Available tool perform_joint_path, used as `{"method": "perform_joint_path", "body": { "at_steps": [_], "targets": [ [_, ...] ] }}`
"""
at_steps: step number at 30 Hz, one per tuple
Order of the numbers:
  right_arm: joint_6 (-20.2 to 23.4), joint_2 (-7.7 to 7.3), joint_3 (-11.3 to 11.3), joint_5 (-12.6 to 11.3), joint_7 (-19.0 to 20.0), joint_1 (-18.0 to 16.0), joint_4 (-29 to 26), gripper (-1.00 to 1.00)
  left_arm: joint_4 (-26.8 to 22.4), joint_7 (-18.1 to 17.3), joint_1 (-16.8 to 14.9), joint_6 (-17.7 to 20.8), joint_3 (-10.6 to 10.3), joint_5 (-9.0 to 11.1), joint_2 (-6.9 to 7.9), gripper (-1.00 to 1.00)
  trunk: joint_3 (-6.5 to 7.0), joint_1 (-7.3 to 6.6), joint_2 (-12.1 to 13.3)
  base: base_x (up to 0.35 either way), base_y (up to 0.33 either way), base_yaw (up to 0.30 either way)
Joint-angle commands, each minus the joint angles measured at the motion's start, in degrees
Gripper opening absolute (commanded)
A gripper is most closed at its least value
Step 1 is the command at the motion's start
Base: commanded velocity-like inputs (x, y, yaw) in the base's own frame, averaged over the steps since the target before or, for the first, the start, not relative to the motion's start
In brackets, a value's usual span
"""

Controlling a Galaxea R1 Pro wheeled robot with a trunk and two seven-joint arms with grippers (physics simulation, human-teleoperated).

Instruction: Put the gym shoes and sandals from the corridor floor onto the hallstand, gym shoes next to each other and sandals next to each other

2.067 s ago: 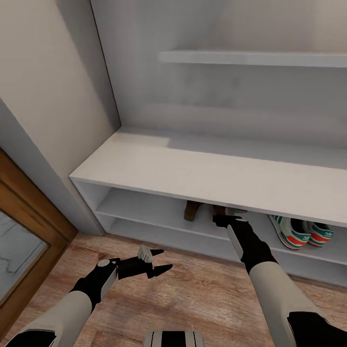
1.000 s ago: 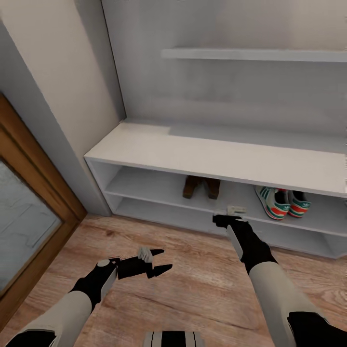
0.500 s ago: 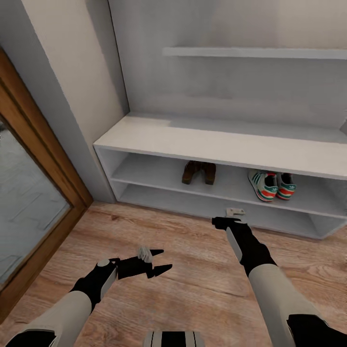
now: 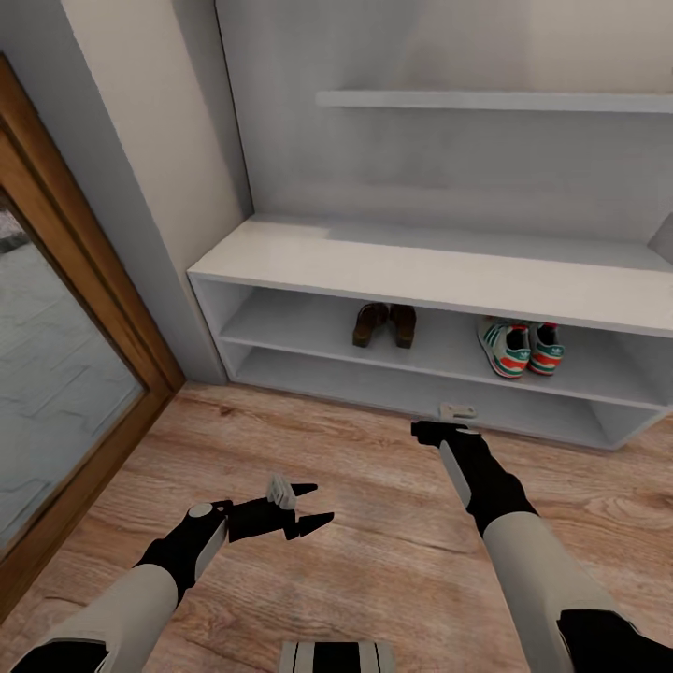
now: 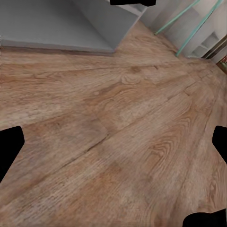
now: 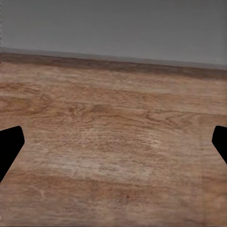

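Nearest, the left gripper (image 4: 313, 503) hung low over the wood floor (image 4: 374, 523), its fingers spread apart and holding nothing. A little farther and to the right, the right gripper (image 4: 439, 428) reached toward the foot of the shoe rack (image 4: 421, 271); its fingers also stood apart and empty, as the right wrist view showed dark tips at both edges with bare planks between. Beyond it, on the middle shelf under the bench top, the two sandals (image 4: 384, 324) sat side by side, and well to their right the two sneakers (image 4: 520, 346) sat together. A wood-framed glass door (image 4: 65, 374) stood at the left.
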Motion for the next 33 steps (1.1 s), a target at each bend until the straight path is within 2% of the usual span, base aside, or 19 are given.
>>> {"method": "perform_joint_path", "body": {
  "at_steps": [1,4,5,9,10,11,16,23,24,31,32,33],
  "targets": [
    [0.12,0.12,-0.09,-0.3,-0.22,-0.02,-0.02,1.0,0.04,0.05,-0.03,-0.53,-0.26,0.19,0.04,1.0,-0.04,-0.01,-0.02,-0.003,0.0,0.0],
    [-1.34,0.31,-0.06,-0.32,-0.2,0.04,0.74,1.0,0.05,0.1,-0.03,-0.52,-0.26,0.21,0.04,1.0,0.18,-0.04,0.0,-0.002,0.0,0.0],
    [-2.93,0.39,-0.09,-0.33,-0.14,0.06,2.52,1.0,0.05,0.06,-0.03,-0.52,-0.26,0.22,0.04,1.0,0.4,-0.06,0.01,0.0,0.0,0.0],
    [-3.73,0.37,-0.11,-0.33,-0.09,0.07,6.07,1.0,0.05,0.05,-0.03,-0.51,-0.26,0.22,0.04,1.0,1.29,-0.17,0.06,0.0,0.0,0.0],
    [-4.03,0.36,-0.12,-0.34,-0.07,0.07,11.22,1.0,0.0,0.01,-0.03,-0.51,-0.21,0.16,0.08,1.0,1.51,-0.19,0.08,0.0,0.0,0.0],
    [-4.08,0.37,-0.12,-0.34,-0.07,0.07,12.8,1.0,-0.01,-0.01,-0.03,-0.51,-0.2,0.15,0.18,1.0,1.73,-0.22,0.09,0.0,0.0,0.0],
    [-4.18,0.42,-0.08,-0.34,-0.06,0.07,16.54,1.0,-0.03,-0.06,-0.03,-0.51,-0.18,0.14,0.45,1.0,2.84,-0.35,0.16,0.0,0.0,0.0],
    [-4.2,0.51,-0.01,-0.34,0.0,0.14,18.34,1.0,-0.03,-0.1,-0.03,-0.5,-0.12,0.13,0.69,1.0,4.39,-0.53,0.25,0.0,0.0,0.0],
    [-4.21,0.52,0.03,-0.34,0.02,0.15,20.42,1.0,-0.03,-0.12,-0.03,-0.45,-0.09,0.13,1.05,1.0,4.61,-0.55,0.26,0.0,0.0,0.0],
    [-4.21,0.61,0.12,-0.34,0.02,0.16,24.06,1.0,-0.1,-0.13,-0.03,-0.43,-0.08,0.13,1.24,1.0,6.16,-0.73,0.36,0.0,0.0,0.0],
    [-4.21,0.61,0.14,-0.34,0.02,0.18,27.01,1.0,-0.11,-0.17,-0.03,-0.41,-0.08,0.13,1.26,1.0,6.38,-0.76,0.37,0.0,0.0,0.0],
    [-4.21,0.61,0.14,-0.34,0.02,0.17,27.56,1.0,-0.12,-0.19,-0.03,-0.38,-0.08,0.13,1.26,1.0,6.6,-0.78,0.38,0.0,0.0,0.0]
  ]
}}
